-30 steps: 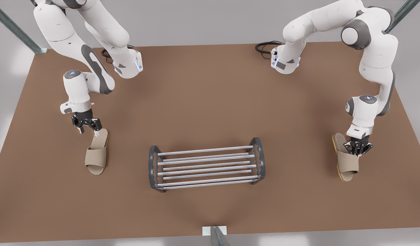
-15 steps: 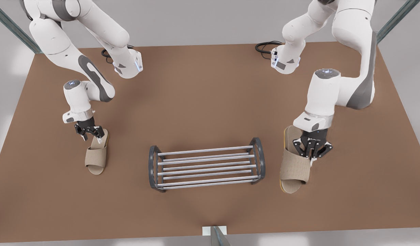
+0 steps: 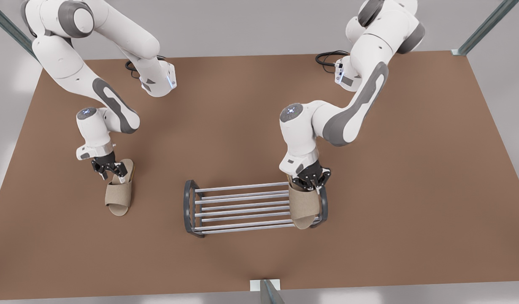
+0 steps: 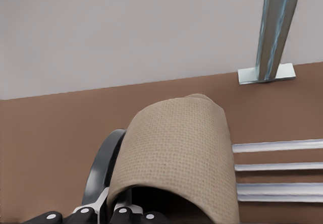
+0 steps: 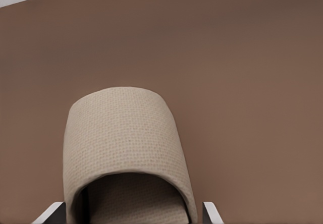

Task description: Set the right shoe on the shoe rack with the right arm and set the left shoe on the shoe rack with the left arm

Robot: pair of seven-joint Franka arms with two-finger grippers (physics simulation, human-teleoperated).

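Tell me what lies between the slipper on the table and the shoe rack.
Nothing: in the front view, only bare brown table separates the slipper from the shoe rack.

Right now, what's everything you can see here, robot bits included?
left shoe: one, beige slipper, at the rack's end on the front view's right, held by the side of its strap.
right shoe: one, beige slipper, on the table at the front view's left.
shoe rack: one, silver bars, dark grey ends, mid-table.
table: one, brown.
cables: two, black, far edge.
metal posts: three, grey, table edges.
arms: two, white and grey.
left gripper: black, shut on the side of the left shoe's strap.
right gripper: black, open astride the right shoe.
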